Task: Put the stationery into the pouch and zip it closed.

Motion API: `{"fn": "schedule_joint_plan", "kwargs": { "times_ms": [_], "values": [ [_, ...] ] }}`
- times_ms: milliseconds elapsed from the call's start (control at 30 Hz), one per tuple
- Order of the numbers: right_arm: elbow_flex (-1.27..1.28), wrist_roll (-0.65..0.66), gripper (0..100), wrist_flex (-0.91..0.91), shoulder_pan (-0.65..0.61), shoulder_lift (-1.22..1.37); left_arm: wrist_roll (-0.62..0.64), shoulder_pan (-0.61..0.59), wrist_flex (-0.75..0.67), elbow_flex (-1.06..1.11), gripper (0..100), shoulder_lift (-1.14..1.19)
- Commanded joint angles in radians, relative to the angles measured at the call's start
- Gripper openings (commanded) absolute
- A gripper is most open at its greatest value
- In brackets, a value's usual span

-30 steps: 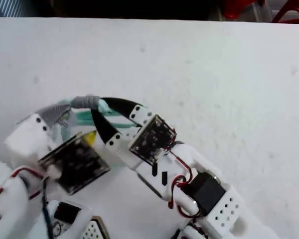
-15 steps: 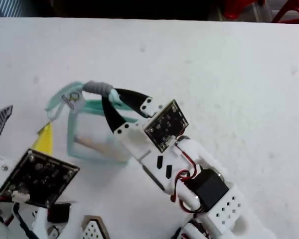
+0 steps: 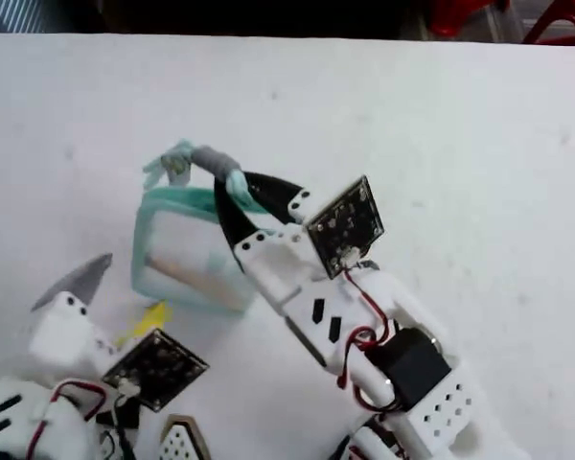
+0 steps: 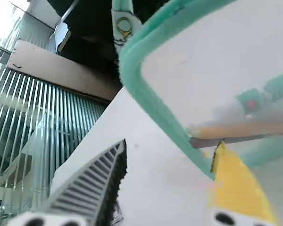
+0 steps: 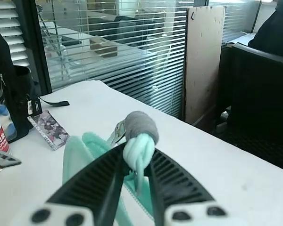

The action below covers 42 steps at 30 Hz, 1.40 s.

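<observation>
Because the pouch (image 3: 187, 273) was clear film edged in soft mint trim (image 3: 139, 261), it looked light and limp, likelier to fold or slide on the table (image 3: 412, 115) than to resist a tug. It lay left of centre in the high view, with a tan stick (image 3: 192, 280) inside. The right gripper (image 3: 228, 187) was pinched on the strap (image 3: 206, 158) near its grey end, at the pouch's far corner; such a cord would steer the body poorly. The left gripper (image 3: 129, 286) stood wide and empty, just beside the pouch's near edge. A firmer hold would probably be the trim beside the small pull (image 3: 177, 168). Whether the pouch was zipped shut, I could not tell.
</observation>
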Motion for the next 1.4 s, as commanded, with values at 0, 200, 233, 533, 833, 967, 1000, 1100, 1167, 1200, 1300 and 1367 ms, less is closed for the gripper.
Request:
{"fn": "schedule_joint_plan", "kwargs": {
  "times_ms": [0,200,233,533,833,967,1000,1100,1167,1200,1300,1367],
  "values": [
    [-0.052,-0.003,1.7,0.031,0.007,-0.053,0.023,0.053,-0.107,0.206,32,-0.113],
    [-0.051,-0.002,1.7,0.120,0.005,-0.189,0.132,-0.019,-0.221,0.241,32,-0.119],
    [-0.051,-0.002,1.7,0.139,0.005,-0.200,0.147,-0.028,-0.222,0.241,32,-0.119],
    [-0.051,-0.002,1.7,0.240,0.002,-0.217,0.199,0.110,-0.269,0.327,32,-0.122],
    [-0.072,-0.003,1.7,0.315,-0.007,-0.219,0.166,0.208,-0.298,0.334,32,-0.119],
    [-0.138,0.038,1.7,0.401,-0.071,-0.219,0.160,0.206,-0.272,0.336,32,-0.119],
    [-0.149,0.049,1.7,0.398,-0.077,-0.219,0.160,0.217,-0.255,0.334,32,-0.122],
    [-0.173,0.066,1.7,0.387,-0.076,-0.216,0.107,0.303,-0.170,0.327,32,-0.124],
    [-0.173,0.066,1.7,0.386,-0.076,-0.211,0.069,0.357,-0.117,0.327,32,-0.124],
    [-0.172,0.066,1.7,0.387,-0.074,-0.209,0.055,0.375,-0.098,0.327,32,-0.124],
    [-0.172,0.063,1.7,0.386,-0.035,-0.209,0.023,0.409,-0.048,0.293,32,-0.124],
    [-0.172,0.060,1.7,0.384,0.002,-0.209,0.014,0.444,-0.002,0.244,32,-0.124]
  ]
}}
